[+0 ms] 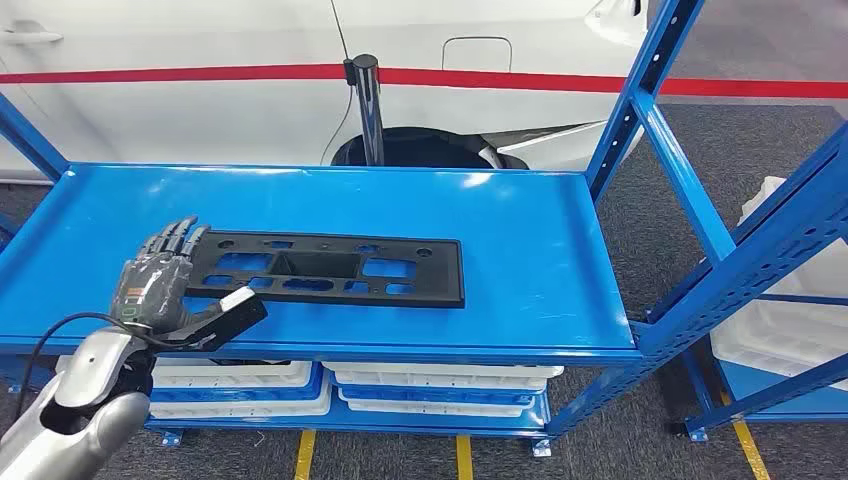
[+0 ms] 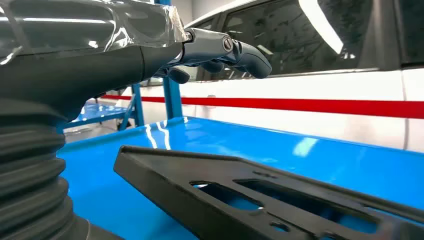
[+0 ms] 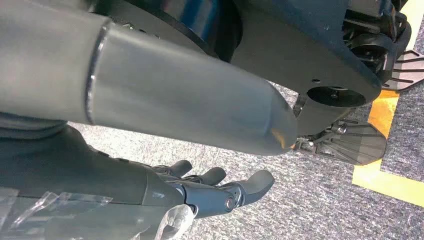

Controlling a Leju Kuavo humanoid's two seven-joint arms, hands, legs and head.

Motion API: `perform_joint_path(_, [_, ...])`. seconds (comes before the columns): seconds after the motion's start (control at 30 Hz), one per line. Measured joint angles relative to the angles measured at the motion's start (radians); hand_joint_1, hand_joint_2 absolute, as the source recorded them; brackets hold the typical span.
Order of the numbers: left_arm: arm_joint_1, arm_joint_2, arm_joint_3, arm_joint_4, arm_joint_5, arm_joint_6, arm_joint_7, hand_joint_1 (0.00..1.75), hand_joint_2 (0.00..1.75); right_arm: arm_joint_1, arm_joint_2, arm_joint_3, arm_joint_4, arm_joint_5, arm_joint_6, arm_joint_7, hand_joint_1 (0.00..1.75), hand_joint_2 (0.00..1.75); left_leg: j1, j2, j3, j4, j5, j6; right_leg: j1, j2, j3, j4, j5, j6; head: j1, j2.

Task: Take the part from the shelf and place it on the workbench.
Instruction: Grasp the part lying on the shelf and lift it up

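Note:
A flat black plastic part (image 1: 330,270) with several cutouts lies along the front half of the blue shelf (image 1: 520,220). My left hand (image 1: 158,280) is at the part's left end, fingers stretched out over it and holding nothing. The left wrist view looks along the part (image 2: 240,195), with the fingers (image 2: 220,50) held well above it and not touching. My right hand (image 3: 210,192) hangs low over the grey carpet, its fingers loosely extended and empty.
A white car (image 1: 200,100) behind a red barrier belt stands close behind the shelf, and a black post (image 1: 368,110) rises at the shelf's back edge. White bins (image 1: 440,385) sit on the level below. Blue uprights (image 1: 640,90) and a second rack (image 1: 790,220) stand to the right.

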Motion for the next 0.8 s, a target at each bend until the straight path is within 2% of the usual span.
perform_joint_path(0.2, [-0.003, -0.001, 0.000, 0.047, -0.017, 0.027, 0.000, 0.04, 1.75, 0.000, -0.001, 0.001, 0.000, 0.000, 0.000, 0.003, 0.00, 0.00, 0.000, 0.000, 0.000, 0.000, 0.000, 0.000, 0.000, 0.000, 0.000, 0.000, 0.000, 0.000, 0.000, 0.000])
perform_joint_path(0.33, [-0.009, -0.001, 0.000, 0.072, -0.016, 0.033, 0.002, 1.73, 1.75, 0.001, -0.002, 0.002, 0.000, 0.000, 0.000, 0.004, 0.00, 0.00, 0.000, 0.000, 0.000, 0.000, 0.000, 0.000, 0.000, 0.000, 0.000, 0.000, 0.000, 0.000, 0.000, 0.000])
perform_joint_path(0.8, [-0.048, -0.002, 0.001, 0.103, 0.068, -0.011, -0.004, 1.75, 1.75, 0.003, -0.004, 0.013, 0.000, -0.003, 0.000, 0.001, 0.00, 0.00, 0.000, 0.000, 0.001, 0.000, 0.000, 0.000, 0.000, 0.000, 0.002, 0.000, 0.000, 0.000, 0.000, 0.000])
